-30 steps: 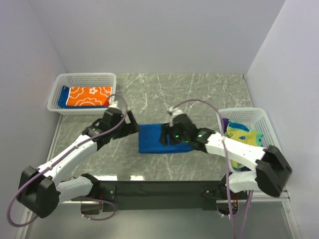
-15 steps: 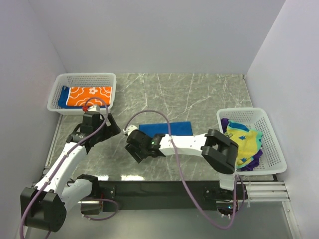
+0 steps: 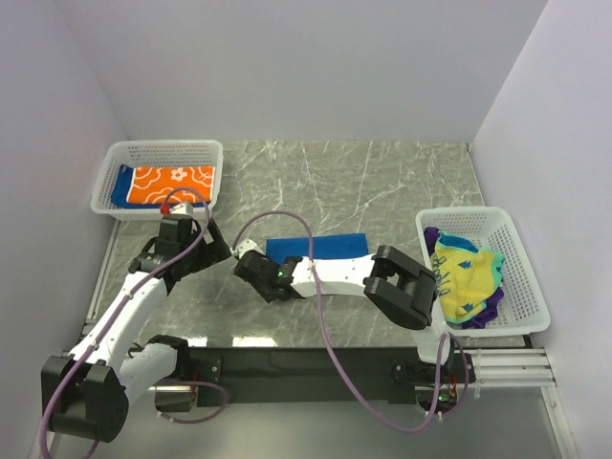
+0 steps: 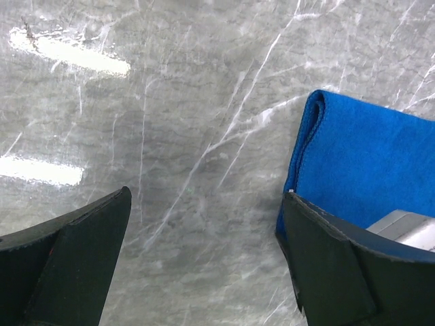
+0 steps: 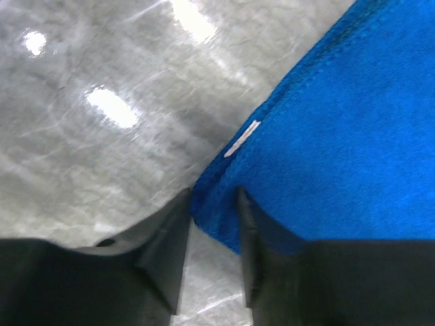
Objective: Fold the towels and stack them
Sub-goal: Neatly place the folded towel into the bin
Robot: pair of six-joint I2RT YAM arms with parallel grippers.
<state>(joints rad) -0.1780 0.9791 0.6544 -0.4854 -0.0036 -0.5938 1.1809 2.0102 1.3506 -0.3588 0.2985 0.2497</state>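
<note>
A folded royal blue towel (image 3: 330,246) lies on the marble table's middle. It also shows in the left wrist view (image 4: 367,170) and the right wrist view (image 5: 340,136). My right gripper (image 3: 253,271) reaches across to the towel's near left corner and is closing on that corner (image 5: 214,224). My left gripper (image 3: 212,251) is open and empty over bare marble (image 4: 204,231), just left of the towel's folded edge. An orange flowered towel (image 3: 170,184) lies on a blue one in the left basket. Yellow, teal (image 3: 466,273) and purple (image 3: 432,236) towels fill the right basket.
A white mesh basket (image 3: 158,149) stands at the back left and another (image 3: 521,277) at the right edge. The right arm's white link (image 3: 335,273) lies across the towel's near side. Walls close the table at back and sides.
My right arm has swung leftward across the towel and is closing on its near left corner. My left arm has drawn back to the left, off the towel.
</note>
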